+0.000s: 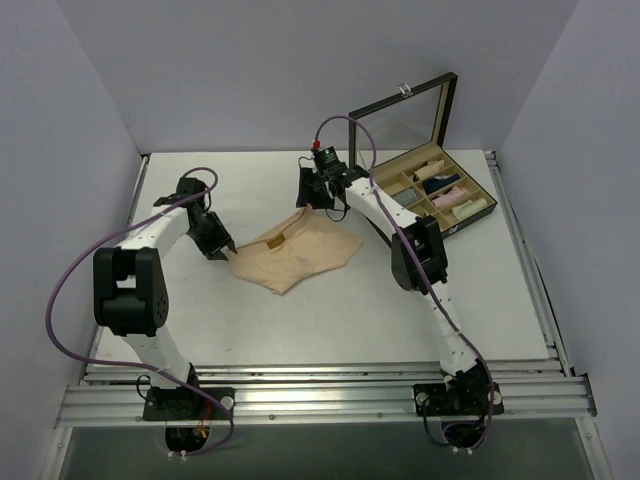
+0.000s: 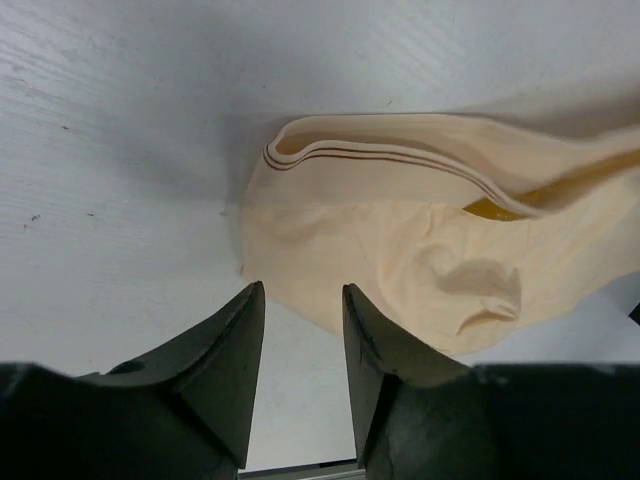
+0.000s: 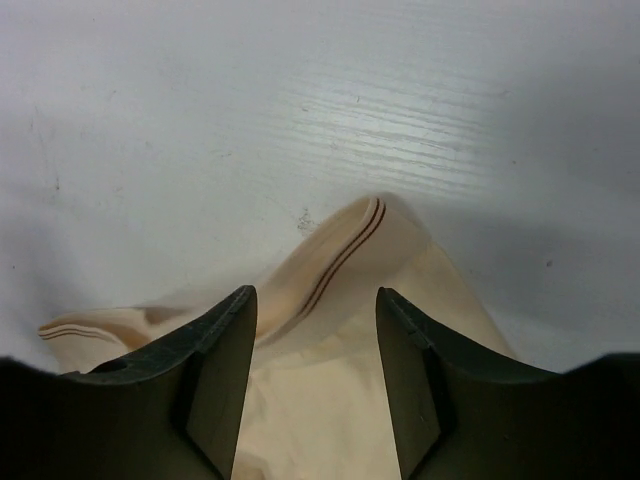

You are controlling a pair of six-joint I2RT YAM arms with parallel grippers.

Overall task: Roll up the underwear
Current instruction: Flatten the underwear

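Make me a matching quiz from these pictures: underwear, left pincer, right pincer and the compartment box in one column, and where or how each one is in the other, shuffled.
1. underwear
2. left pincer
3. right pincer
4. compartment box

A. far right of the table, standing open
B. open, at the underwear's far edge
C. spread out mid-table
D. open, at the underwear's left corner

Pairs: 1-C, 2-D, 3-B, 4-A
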